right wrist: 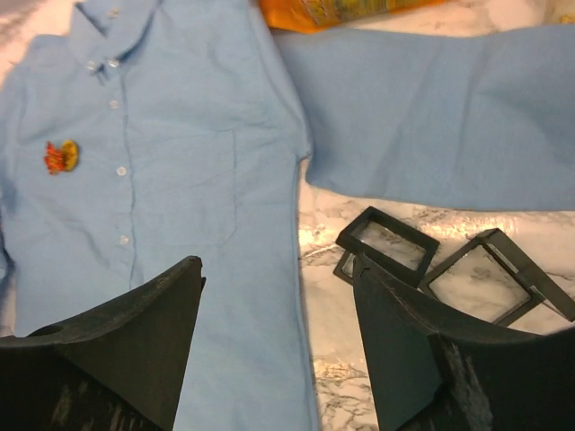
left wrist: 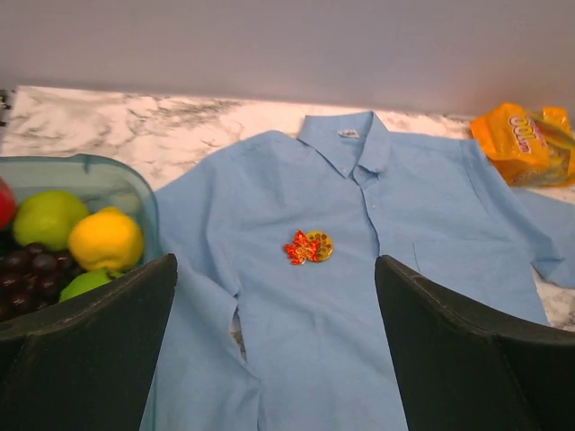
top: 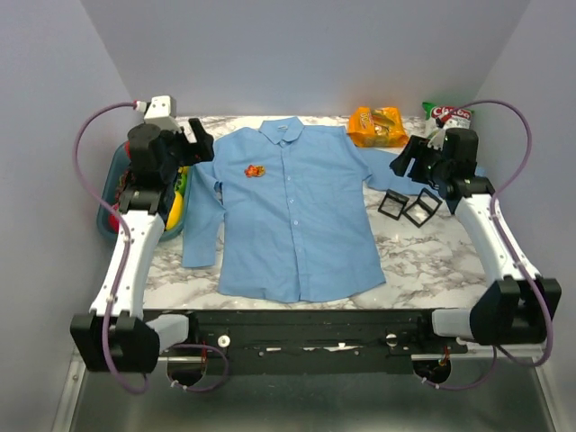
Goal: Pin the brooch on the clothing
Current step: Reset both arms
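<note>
The clothing (top: 297, 225) is lying spread flat on the tabletop (top: 414, 261), giving a steady surface for pinning. The brooch (top: 256, 170) is sitting on its chest panel beside the button row (top: 290, 193), and it looks to be fastened there. The left fingers (left wrist: 99, 341) and right fingers (right wrist: 135, 332) are gaping wide, holding nothing, and hovering off to either side, probably to keep clear of the fabric.

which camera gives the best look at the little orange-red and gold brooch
Left wrist: the orange-red and gold brooch sits mid-frame, largest, unobstructed on the light blue shirt. Top external shows only a tiny orange speck; right wrist shows it small near the left edge.
</note>
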Controlling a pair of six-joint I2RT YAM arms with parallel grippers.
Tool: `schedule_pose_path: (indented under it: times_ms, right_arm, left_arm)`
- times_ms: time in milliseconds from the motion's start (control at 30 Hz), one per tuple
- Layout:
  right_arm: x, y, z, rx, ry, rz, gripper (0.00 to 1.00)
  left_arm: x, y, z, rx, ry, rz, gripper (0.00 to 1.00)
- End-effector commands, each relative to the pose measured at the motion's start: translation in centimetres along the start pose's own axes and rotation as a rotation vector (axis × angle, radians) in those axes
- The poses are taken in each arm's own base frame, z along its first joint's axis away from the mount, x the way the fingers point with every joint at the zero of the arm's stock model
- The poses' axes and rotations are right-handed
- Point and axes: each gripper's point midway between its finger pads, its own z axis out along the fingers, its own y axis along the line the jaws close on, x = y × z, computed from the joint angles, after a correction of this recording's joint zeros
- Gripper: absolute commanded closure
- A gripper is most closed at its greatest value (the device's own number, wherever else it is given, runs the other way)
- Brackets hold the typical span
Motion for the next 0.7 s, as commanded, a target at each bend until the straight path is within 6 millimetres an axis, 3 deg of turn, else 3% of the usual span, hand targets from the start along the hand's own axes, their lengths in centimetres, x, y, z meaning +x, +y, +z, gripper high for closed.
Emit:
schedule_pose_path:
  times_ms: [0, 67, 100, 267, 400, 667]
  right_arm:
    - [-0.3, 1.0, -3.3, -0.049, -0.168, -0.018, 0.24]
    - [-0.7, 1.4, -5.2, -0.062, -0.237, -0.038, 0.24]
    - [-0.4, 1.4, -5.5, -0.067, -0.246, -0.046, 0.23]
    - [1.6, 1.1, -6.3, -0.076, -0.238, -0.058, 0.23]
    - [2.7, 0.9, -6.6, -0.078, -0.233, -0.059, 0.23]
    - [2.6, 1.2, -7.5, -0.088, -0.247, -0.075, 0.22]
  left_arm:
    - [0.2, 1.3, -5.5, -0.096, -0.056, 0.019, 0.01]
    - [1.9, 1.5, -6.6, -0.108, -0.033, -0.015, 0.01]
    - [2.0, 1.4, -7.7, -0.106, -0.039, -0.024, 0.01]
    - [5.2, 1.4, -9.5, -0.118, 0.024, -0.083, 0.01]
    - [5.1, 1.6, -10.7, -0.122, -0.027, -0.08, 0.01]
    - [5.0, 2.4, -11.1, -0.169, -0.039, -0.079, 0.01]
